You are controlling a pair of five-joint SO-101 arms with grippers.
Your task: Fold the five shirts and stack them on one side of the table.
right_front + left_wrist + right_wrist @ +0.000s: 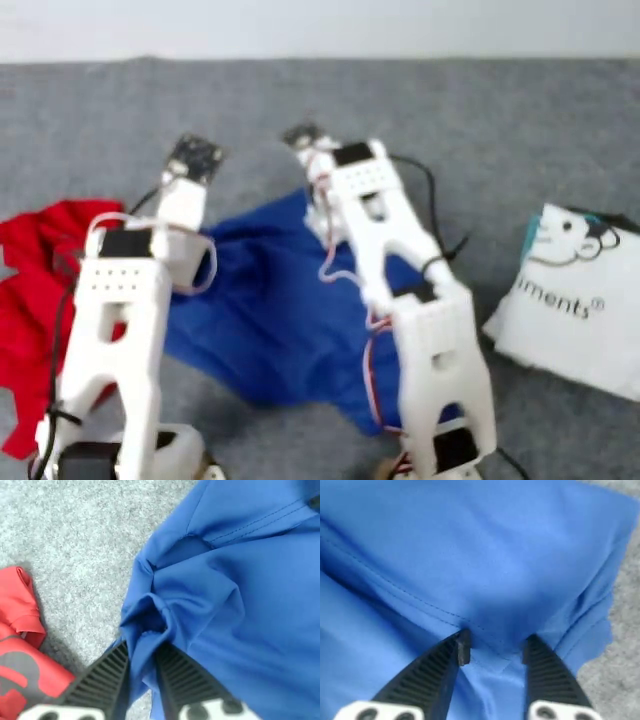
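Midway across the grey felt worktop point(500, 120), pinching a thin bunch of crumpled blue cloth shirt point(270, 310) with left gripper point(142, 647) fingers closed, straddling its seam with right gripper point(495, 647) fingers apart; risking the small pinch slipping, or dragging cloth onto the red cloth shirt point(40, 290) leftward.

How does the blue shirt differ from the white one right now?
The blue shirt lies spread and rumpled mid-table; the white shirt sits folded into a flat block at the right side.
The left gripper pinches a bunched fold of the blue shirt, and the right gripper stands open on it; the white shirt is untouched.
Blue shirt plain, white shirt printed.
Both rest on the grey table.
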